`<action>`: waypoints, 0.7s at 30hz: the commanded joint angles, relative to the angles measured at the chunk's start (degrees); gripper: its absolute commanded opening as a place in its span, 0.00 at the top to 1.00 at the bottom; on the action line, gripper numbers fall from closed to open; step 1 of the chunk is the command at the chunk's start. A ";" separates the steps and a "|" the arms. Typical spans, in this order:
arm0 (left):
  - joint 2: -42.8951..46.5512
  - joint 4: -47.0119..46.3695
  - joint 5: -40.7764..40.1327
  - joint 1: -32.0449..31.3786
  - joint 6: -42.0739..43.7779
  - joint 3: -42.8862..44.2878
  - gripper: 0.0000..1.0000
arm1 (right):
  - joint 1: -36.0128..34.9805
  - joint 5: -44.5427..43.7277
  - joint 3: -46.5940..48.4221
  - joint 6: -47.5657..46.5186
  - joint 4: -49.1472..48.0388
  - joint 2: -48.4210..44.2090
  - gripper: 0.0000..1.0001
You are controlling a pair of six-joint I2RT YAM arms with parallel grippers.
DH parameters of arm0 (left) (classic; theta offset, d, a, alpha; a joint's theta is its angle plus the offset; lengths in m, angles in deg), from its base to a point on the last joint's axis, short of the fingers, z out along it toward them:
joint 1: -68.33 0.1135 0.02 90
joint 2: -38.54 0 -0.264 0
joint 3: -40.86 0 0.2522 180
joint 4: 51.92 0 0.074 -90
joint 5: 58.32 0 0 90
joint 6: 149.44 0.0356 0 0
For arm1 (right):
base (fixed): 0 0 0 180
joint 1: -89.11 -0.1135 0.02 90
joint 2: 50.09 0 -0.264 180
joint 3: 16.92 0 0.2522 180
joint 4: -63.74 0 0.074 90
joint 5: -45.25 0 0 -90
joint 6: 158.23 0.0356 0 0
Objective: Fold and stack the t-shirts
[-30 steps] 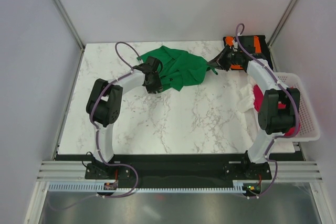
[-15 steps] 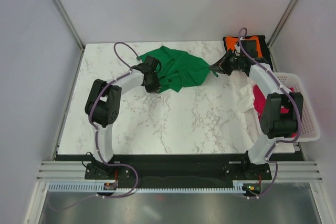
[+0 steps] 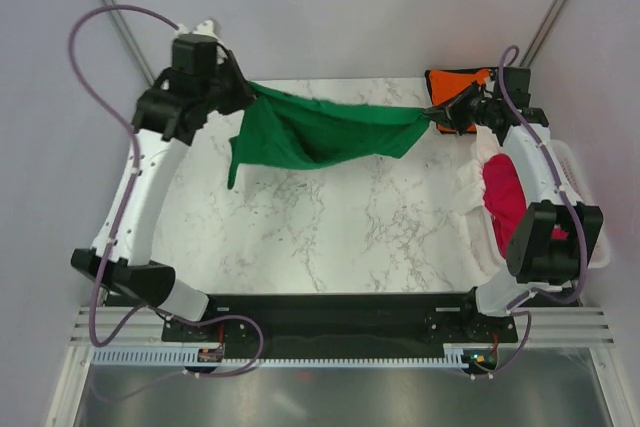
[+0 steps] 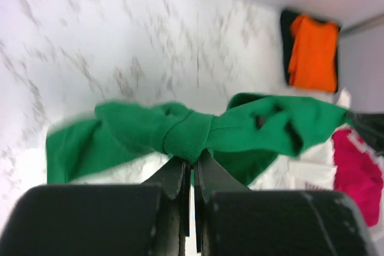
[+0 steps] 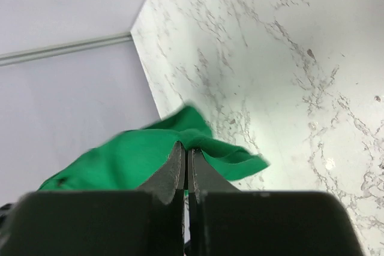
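Observation:
The green t-shirt hangs stretched in the air over the back of the marble table, sagging in the middle. My left gripper is shut on its left end, raised high at the back left; in the left wrist view the cloth bunches at the closed gripper. My right gripper is shut on the shirt's right end; the right wrist view shows the shirt pinched in that gripper. An orange t-shirt lies folded at the back right. A crimson t-shirt sits in the basket, with white cloth at its edge.
A white slotted basket stands at the table's right edge, partly behind the right arm. Grey walls close in the back and sides. The orange shirt lies on something black in the back right corner.
My left gripper closed on the green shirt and swung up and back to the left, lifting it off the table. The right gripper moved slightly right, and the shirt now stretches between them.

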 commanded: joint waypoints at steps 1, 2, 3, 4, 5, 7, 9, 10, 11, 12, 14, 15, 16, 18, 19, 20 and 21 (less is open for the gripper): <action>2.70 11.51 -1.10 3.02 5.37 11.35 0.98 | 1.96 -0.35 4.24 2.07 3.79 -5.93 1.00; 2.78 13.27 -1.36 3.64 6.34 15.99 0.98 | 2.93 -0.61 4.07 1.80 4.76 -6.54 1.00; 3.04 15.64 -1.54 5.03 6.61 17.78 0.98 | 3.63 -0.70 3.20 1.71 6.77 -7.85 1.00; 3.22 16.62 -1.46 5.74 6.96 18.93 0.98 | 4.25 -0.35 2.58 1.71 7.57 -8.48 1.00; 3.74 17.24 -1.37 6.45 7.40 20.15 0.98 | 5.39 0.17 1.79 1.80 7.93 -9.18 1.00; 5.59 18.03 -0.40 8.12 7.49 20.08 0.98 | 6.36 2.53 -0.50 2.59 8.11 -11.38 1.00; 7.34 18.64 0.99 8.39 6.26 19.73 0.98 | 7.24 3.34 -1.29 3.12 8.63 -13.22 1.00; 7.70 18.91 2.14 8.39 5.65 19.64 0.98 | 7.24 3.60 -1.30 3.38 8.89 -13.75 1.00; 8.23 19.00 2.58 8.39 3.99 18.68 0.98 | 7.33 4.21 -1.30 3.82 8.98 -14.28 1.00; 9.02 18.83 6.94 8.39 3.19 17.54 0.98 | 7.33 4.39 -1.21 4.69 8.98 -14.98 1.00; 9.90 17.43 10.92 8.39 1.96 8.90 0.98 | 7.33 3.18 -1.21 5.23 8.99 -15.68 1.00; 9.99 16.81 15.90 8.39 1.95 4.74 0.97 | 7.24 2.47 -1.82 5.40 8.81 -15.78 1.00; 9.82 15.67 18.12 8.30 1.95 0.44 0.96 | 7.24 1.59 -2.35 5.41 8.37 -15.78 1.00; 10.08 12.52 22.53 7.86 1.86 -13.80 0.94 | 6.89 0.09 -4.72 4.79 7.49 -14.73 1.00; 10.60 10.24 23.15 7.51 1.86 -18.63 0.92 | 6.80 0.44 -5.42 3.66 7.40 -13.85 1.00; 11.74 5.17 23.42 7.07 1.25 -27.12 0.91 | 6.46 0.88 -6.12 3.13 7.40 -13.23 1.00; 12.27 2.77 24.29 6.37 0.99 -30.77 0.90 | 6.10 0.62 -7.35 2.60 7.40 -12.18 1.00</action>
